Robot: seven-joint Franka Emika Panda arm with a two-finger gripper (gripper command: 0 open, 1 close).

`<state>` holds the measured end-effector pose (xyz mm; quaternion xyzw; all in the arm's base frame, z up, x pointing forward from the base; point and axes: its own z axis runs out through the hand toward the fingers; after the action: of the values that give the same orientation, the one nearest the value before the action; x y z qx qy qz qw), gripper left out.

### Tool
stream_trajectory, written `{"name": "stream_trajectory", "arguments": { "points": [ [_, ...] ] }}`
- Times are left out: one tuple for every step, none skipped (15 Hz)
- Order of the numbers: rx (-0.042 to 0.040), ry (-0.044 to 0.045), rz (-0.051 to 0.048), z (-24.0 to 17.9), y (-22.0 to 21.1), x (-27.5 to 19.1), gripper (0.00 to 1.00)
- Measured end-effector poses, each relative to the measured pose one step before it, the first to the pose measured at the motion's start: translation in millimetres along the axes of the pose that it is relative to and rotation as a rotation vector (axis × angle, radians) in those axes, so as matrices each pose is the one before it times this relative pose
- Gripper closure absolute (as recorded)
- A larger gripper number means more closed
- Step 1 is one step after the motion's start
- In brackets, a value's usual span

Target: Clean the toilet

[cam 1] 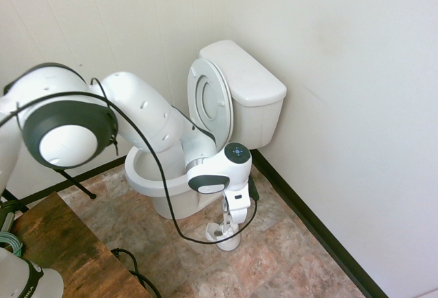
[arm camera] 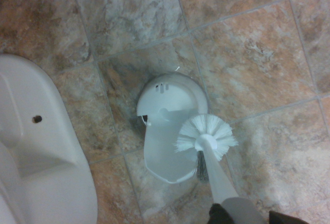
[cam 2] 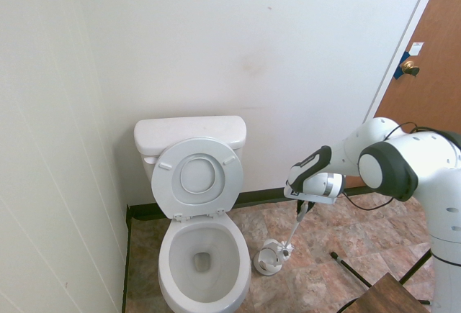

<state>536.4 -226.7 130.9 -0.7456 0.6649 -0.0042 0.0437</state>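
White brush gripped, bowl waiting

The gripper point(cam 2: 303, 203), right of centre in the second exterior view, clenches the toilet brush point(arm camera: 208, 142) above its holder point(arm camera: 172, 126). The toilet point(cam 2: 204, 264) stands lower left, lid raised; scrubbing apparently remains.

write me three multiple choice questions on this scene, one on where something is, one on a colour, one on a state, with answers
1. Where is the brush holder?
a) on the tank
b) on the floor beside the toilet
c) inside the bowl

2. What colour are the bristles splayed around the brush head?
a) red
b) blue
c) white

3. How is the toilet lid?
a) raised against the tank
b) closed over the bowl
c) lying on the floor

1 b: it stands on the tiles.
2 c: the wrist view shows them.
3 a: the bowl shows open below it.
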Motion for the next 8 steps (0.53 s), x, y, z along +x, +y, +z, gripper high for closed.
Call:
{"name": "stream_trajectory", "arguments": {
  "points": [
    [0.00793, 0.00370, -0.00113, -18.22, 7.64, -5.85, 1.00],
    [0.00852, 0.00303, -0.00528, -17.66, 6.86, -8.53, 1.00],
    [0.01046, 0.00498, -0.01086, -17.50, 3.63, -10.64, 1.00],
    [0.01583, 0.01140, -0.01205, -20.19, -0.50, -11.59, 1.00],
    [0.01724, 0.01288, -0.01009, -19.92, -2.79, -10.42, 1.00],
    [0.01522, 0.01141, -0.00908, -18.88, -3.52, -9.76, 1.00],
    [0.01177, 0.01016, -0.01026, -18.21, -4.05, -9.77, 1.00],
    [0.01009, 0.01235, -0.01083, -18.00, -4.31, -8.70, 1.00]
  ]
}}
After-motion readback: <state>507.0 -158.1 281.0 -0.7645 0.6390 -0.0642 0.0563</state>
